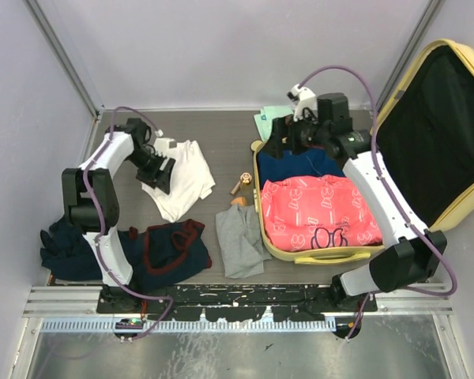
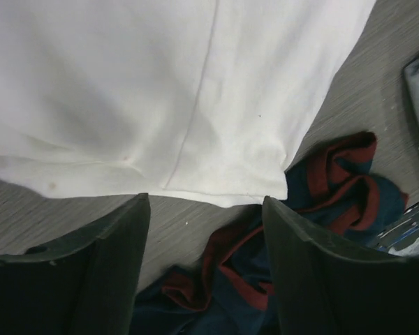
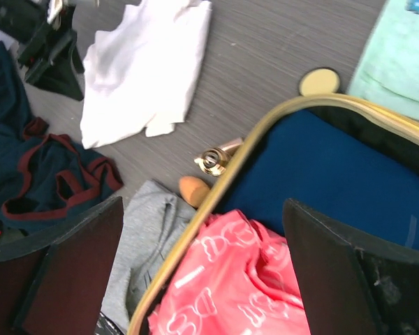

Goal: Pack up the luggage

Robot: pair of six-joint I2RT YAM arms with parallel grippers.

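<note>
- Luggage (image 1: 332, 254) lies open at the right of the table, its lid leaning back to the right. A pink garment (image 1: 316, 209) fills the near half of the tray and a dark blue one (image 1: 300, 167) the far half.
- Left gripper (image 2: 206, 202) sits low over the near hem of the white shirt (image 2: 160, 91) on the left of the table. Its jaws are partly apart and I see nothing between them. The hem lies right at the fingertips, so a close from here may catch only a thin edge or miss the cloth altogether.
- A pinch on one layer would likely let the shirt unfold and trail as it lifts, dragging across the table toward the small brass object (image 1: 243, 181) beside the luggage's left wall and knocking it away.
- The navy garment with red trim (image 2: 321, 181) lies just near of the shirt. A low approach could snag it too and carry two pieces at once.
- Right gripper (image 3: 202, 206) hangs wide open and empty above the luggage's far left rim. It stands in the path a transfer from the left would take, so the arms could meet there.
- With the tray already well filled, a loosely dropped shirt may drape over the rim rather than land inside.
</note>
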